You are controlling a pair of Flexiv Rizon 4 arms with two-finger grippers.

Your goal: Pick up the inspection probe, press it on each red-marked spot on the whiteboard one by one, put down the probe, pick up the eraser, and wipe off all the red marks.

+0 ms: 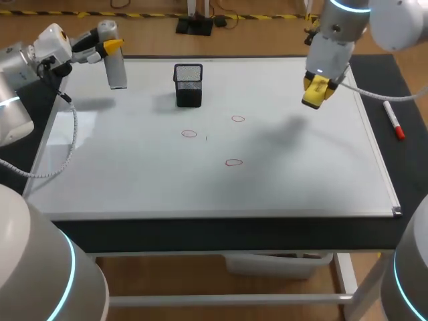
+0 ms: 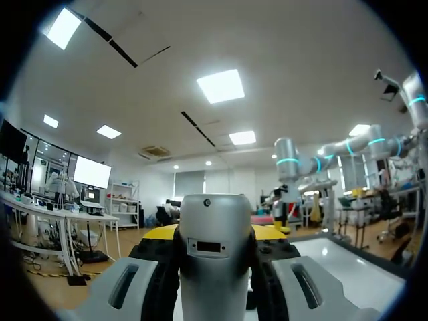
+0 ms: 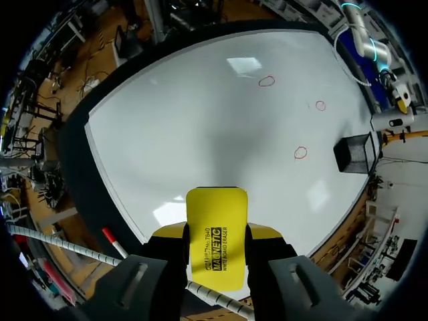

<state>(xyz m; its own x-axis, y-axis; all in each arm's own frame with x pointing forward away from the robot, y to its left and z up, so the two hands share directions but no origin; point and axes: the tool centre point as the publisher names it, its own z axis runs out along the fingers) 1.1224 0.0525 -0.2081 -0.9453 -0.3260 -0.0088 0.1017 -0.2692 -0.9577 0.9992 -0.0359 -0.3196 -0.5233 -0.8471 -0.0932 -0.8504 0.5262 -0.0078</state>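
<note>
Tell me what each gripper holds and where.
Left gripper: silver probe, near its upper end. Right gripper: yellow eraser, by its long sides.

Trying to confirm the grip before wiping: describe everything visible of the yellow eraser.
The eraser is a bright yellow, flat rectangular block with rounded corners. It looks like plastic and has black print on its face. The right gripper is shut on it, clamping its two long sides, and its front end sticks out past the yellow tips. It hangs in the air above the far right part of the whiteboard, touching nothing but the gripper. Its underside is hidden.
</note>
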